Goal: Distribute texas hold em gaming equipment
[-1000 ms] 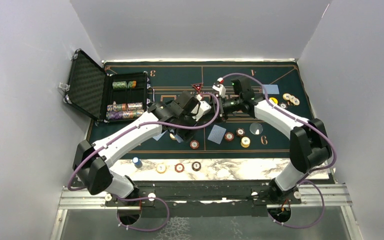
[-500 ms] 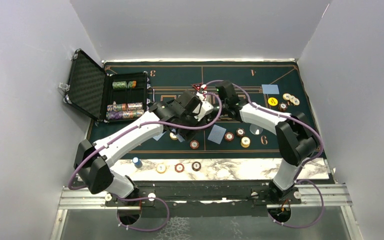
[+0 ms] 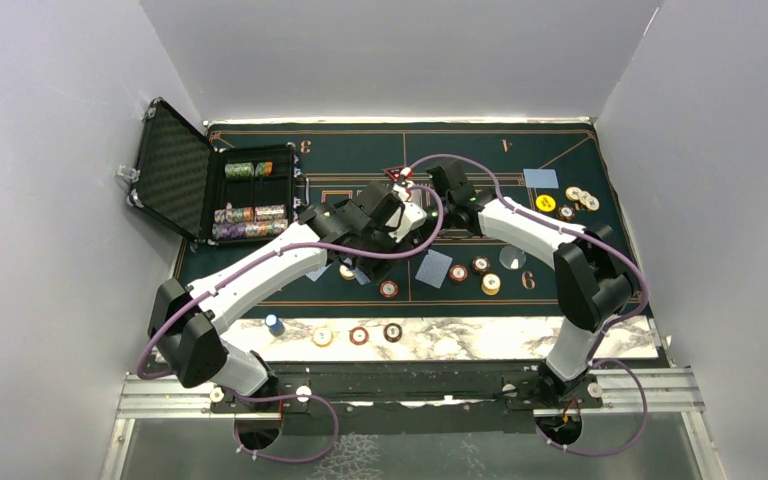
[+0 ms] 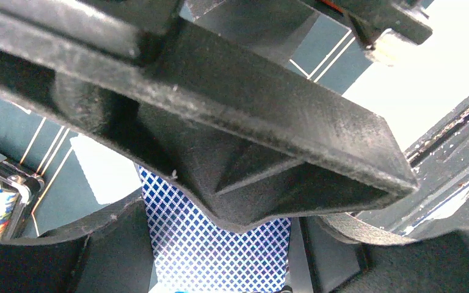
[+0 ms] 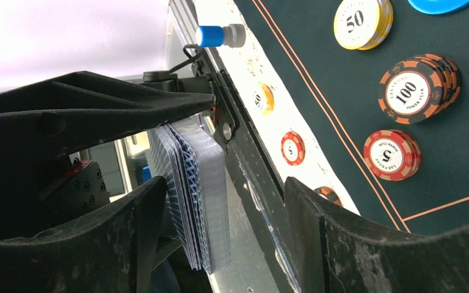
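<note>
Both arms bend inward, wrists meeting. Left gripper [image 3: 406,214] pinches the deck [image 5: 196,201] — right gripper [image 5: 223,187] is spread, deck just ahead.

**Mat layout from the top view**

Case [image 3: 170,165] sits at the mat [image 3: 360,145] 9 o'clock edge, chip rows [image 3: 248,213] inside. Marker [image 3: 396,173] lies 12 o'clock of centre. Deck [image 5: 198,195] at centre, in left gripper [image 4: 232,268], between right gripper [image 5: 220,244] fingers. Card [image 3: 434,267] at 5 o'clock, chip cluster [image 3: 491,284] beside it. Chip line [image 3: 359,335] on strip [image 3: 480,335] at 6 o'clock.

Left pincer [image 3: 407,213] clamped, right pincer [image 5: 223,189] agape, wrists close together.
</note>
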### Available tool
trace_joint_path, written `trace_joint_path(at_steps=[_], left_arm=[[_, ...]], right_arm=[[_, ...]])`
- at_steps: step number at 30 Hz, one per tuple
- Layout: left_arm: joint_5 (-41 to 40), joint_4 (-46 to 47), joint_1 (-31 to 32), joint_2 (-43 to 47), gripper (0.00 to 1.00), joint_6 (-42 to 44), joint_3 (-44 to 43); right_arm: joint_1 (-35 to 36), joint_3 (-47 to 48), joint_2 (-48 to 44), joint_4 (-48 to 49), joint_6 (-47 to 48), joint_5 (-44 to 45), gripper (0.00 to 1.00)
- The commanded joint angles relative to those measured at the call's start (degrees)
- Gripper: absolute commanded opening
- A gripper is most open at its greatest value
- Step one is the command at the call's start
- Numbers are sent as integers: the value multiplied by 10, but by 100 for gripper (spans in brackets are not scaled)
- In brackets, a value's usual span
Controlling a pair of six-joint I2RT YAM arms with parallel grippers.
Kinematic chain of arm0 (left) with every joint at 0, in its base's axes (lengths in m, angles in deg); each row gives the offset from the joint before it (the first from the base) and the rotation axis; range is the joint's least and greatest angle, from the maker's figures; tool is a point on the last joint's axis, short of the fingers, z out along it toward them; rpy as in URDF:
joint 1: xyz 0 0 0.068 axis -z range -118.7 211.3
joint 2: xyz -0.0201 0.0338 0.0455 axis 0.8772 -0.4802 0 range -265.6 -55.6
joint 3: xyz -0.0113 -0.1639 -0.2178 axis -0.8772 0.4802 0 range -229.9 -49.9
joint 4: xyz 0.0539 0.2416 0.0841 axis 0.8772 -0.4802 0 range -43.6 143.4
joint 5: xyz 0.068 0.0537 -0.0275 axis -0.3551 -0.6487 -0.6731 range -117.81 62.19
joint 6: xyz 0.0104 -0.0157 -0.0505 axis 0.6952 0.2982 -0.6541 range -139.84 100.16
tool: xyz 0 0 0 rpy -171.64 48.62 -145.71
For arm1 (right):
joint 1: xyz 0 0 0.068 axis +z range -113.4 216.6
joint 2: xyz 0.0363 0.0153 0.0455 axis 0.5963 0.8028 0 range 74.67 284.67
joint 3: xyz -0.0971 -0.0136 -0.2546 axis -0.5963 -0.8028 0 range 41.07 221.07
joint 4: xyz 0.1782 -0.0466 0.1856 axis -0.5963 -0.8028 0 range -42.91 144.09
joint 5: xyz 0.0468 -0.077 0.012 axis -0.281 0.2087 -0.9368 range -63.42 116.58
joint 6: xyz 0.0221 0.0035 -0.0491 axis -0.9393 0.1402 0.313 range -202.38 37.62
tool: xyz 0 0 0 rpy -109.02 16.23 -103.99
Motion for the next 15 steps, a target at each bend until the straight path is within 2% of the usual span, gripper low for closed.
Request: trace_joint_path(at_steps=[1, 11, 15], left_arm=[[3, 14, 1, 21, 0, 3, -11], [3, 13, 1, 26, 0, 4, -5], [4, 13, 1, 25, 0, 4, -5]], right_arm=[[1, 19, 1, -65, 49, 48, 70], [-19, 30, -12, -81, 55, 62, 58], [-26, 30, -16, -92, 63, 70, 57]])
